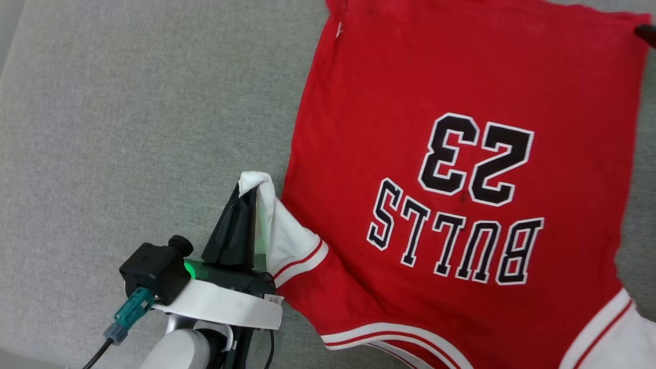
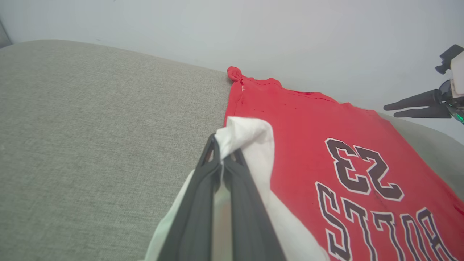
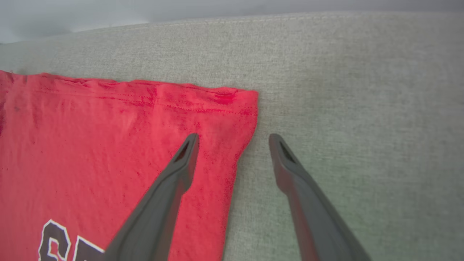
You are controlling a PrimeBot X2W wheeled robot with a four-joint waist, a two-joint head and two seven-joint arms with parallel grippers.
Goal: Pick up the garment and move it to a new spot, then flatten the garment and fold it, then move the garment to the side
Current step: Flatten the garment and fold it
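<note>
Looking down in the head view: the garment (image 1: 461, 154) lies spread flat on the grey fabric surface (image 1: 128, 128), in the right half of the frame. Its hem is toward the top and its neck end runs off the bottom edge. The black-and-white print (image 1: 461, 205), "23" over "BULLS", reads upside down. The left gripper (image 1: 246, 190) sits at lower left of centre, fingers pressed together on the white sleeve (image 1: 289, 238). That sleeve is lifted off the surface and drapes over the fingertips. A green light (image 1: 190, 267) glows on the gripper body. The other sleeve (image 1: 615, 333) lies at the lower right corner.

Left wrist view: both dark fingers meet at their tips with white sleeve cloth pinched between them and bunched over the top. The red body lies to the right, flat on the grey surface. Its near hem corner (image 2: 235, 74) is gathered into a small bump. The right gripper (image 2: 390, 111) shows at the far right, above the garment's far corner, against a pale wall (image 2: 253, 32).

Right wrist view: the fingers stand wide apart with nothing between them. One finger (image 3: 181, 163) is over red cloth near the hem corner (image 3: 250, 98), the other over bare grey surface. Cannot tell whether the tips touch down.
</note>
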